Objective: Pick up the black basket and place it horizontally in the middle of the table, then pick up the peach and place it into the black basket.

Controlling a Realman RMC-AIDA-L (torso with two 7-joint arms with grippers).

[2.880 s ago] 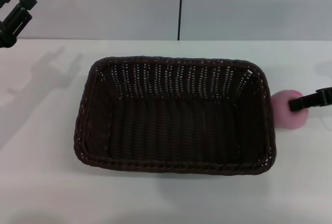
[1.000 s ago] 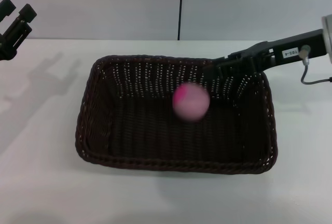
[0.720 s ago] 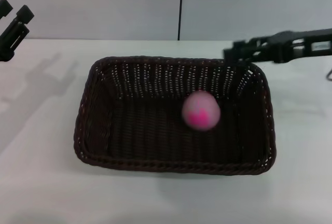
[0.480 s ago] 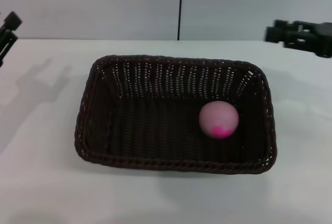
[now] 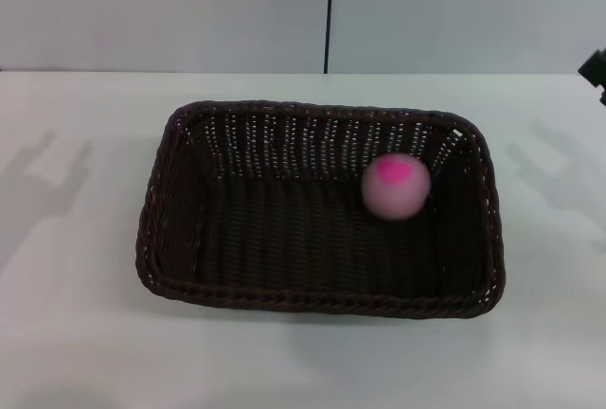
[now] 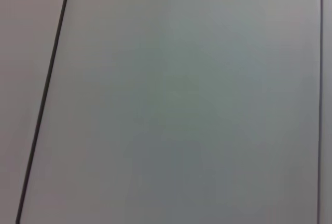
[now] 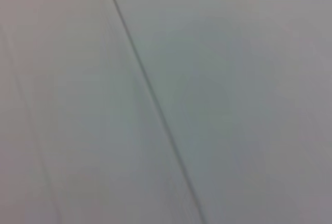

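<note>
The black basket (image 5: 175,239) lies lengthwise across the middle of the white table (image 5: 76,333) in the head view. The peach (image 5: 396,185) is inside the basket, in its right half near the back wall, pink with its magenta spot facing up, and slightly blurred. Only a dark tip of my right gripper (image 5: 597,68) shows at the right edge, well away from the basket. My left gripper is out of view. Both wrist views show only pale wall panels with a dark seam.
A grey wall with a dark vertical seam (image 5: 329,11) stands behind the table's far edge. White tabletop lies on all sides of the basket.
My right gripper carried the peach over the basket and let it go. The peach rolled to the right inside the basket. Both arms drew back out toward the frame edges.
</note>
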